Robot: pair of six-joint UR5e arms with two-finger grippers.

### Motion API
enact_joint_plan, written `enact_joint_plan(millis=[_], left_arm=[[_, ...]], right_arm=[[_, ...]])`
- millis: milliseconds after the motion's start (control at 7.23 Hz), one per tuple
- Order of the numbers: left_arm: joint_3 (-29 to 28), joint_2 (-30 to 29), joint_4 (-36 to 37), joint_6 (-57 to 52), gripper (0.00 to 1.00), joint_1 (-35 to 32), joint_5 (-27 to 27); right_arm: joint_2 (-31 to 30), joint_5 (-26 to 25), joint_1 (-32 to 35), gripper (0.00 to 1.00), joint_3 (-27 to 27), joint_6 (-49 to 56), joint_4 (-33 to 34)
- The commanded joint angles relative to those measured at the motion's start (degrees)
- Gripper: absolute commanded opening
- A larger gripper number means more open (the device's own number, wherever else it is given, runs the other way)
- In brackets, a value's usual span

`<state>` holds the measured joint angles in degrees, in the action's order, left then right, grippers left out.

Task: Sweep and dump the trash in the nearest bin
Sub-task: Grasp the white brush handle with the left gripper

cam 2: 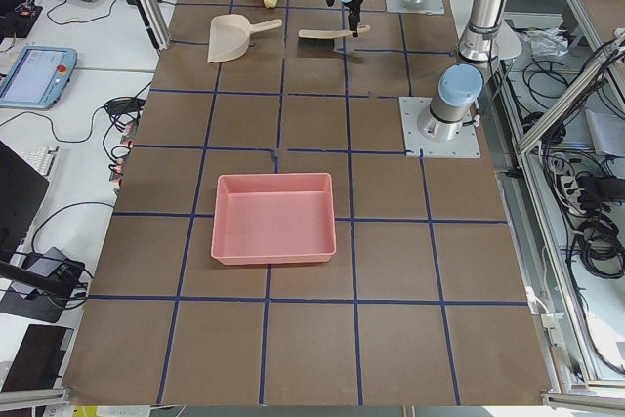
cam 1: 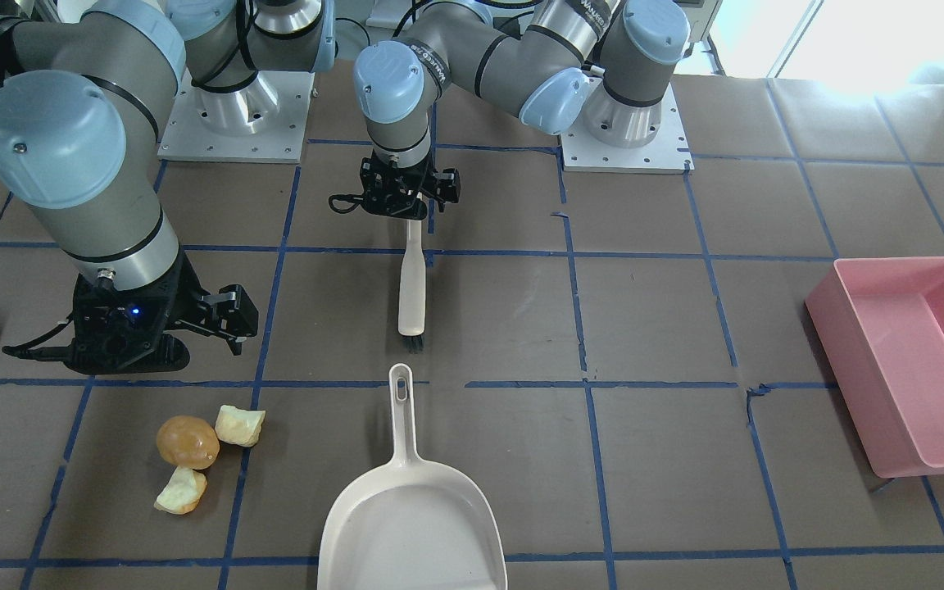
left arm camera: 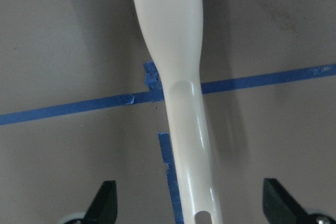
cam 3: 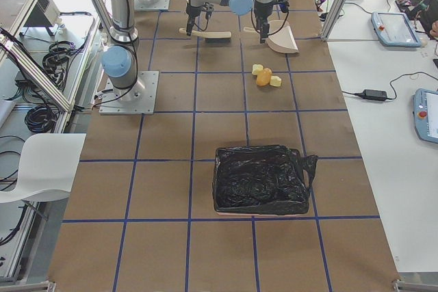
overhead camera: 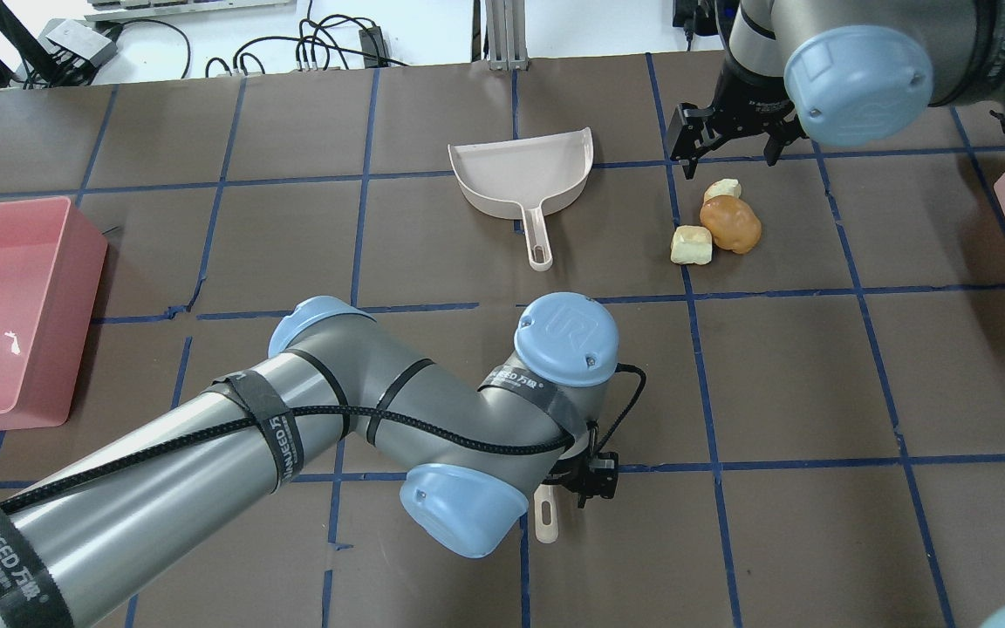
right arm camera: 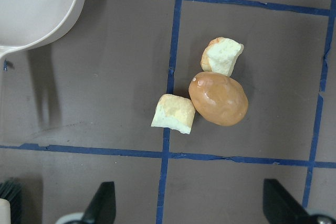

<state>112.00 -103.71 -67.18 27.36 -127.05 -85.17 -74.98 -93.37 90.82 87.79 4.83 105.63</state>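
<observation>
Reading the front view left to right, we see the right gripper [overhead camera: 729,146] spread wide and empty near the trash, an orange ball [cam 1: 187,442] between two pale chunks [cam 1: 240,425] [cam 1: 182,491], then the dustpan [cam 1: 410,516], the left gripper [cam 1: 408,197] wide open astride the brush [cam 1: 412,287] handle without gripping it, and the pink bin [cam 1: 923,360].

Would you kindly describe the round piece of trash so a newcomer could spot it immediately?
In the overhead view, find the cream dustpan; look to its right. The ball is glossy orange-brown and round, flanked by two pale yellow-green torn chunks.
</observation>
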Motion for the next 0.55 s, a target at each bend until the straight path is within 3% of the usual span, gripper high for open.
enact_joint_plan(millis=[0,276,415], left_arm=[[0.3,-0.1,0.3,-0.2,0.68,-0.2,1.6],[0.2,-1.1,0.4,-0.1,0.68,-0.1,1.5],[0.2,-1.1,0.3,-0.1,0.56,-0.4,1.6]], right_arm=[[-0.3,-0.1,0.1,1.00,0.4,0.0,-0.2],[-0.5,-0.1,0.1,1.00,0.7,0.0,-0.2],[-1.2,-0.1,0.1,1.00,0.9,-0.1,-1.0]])
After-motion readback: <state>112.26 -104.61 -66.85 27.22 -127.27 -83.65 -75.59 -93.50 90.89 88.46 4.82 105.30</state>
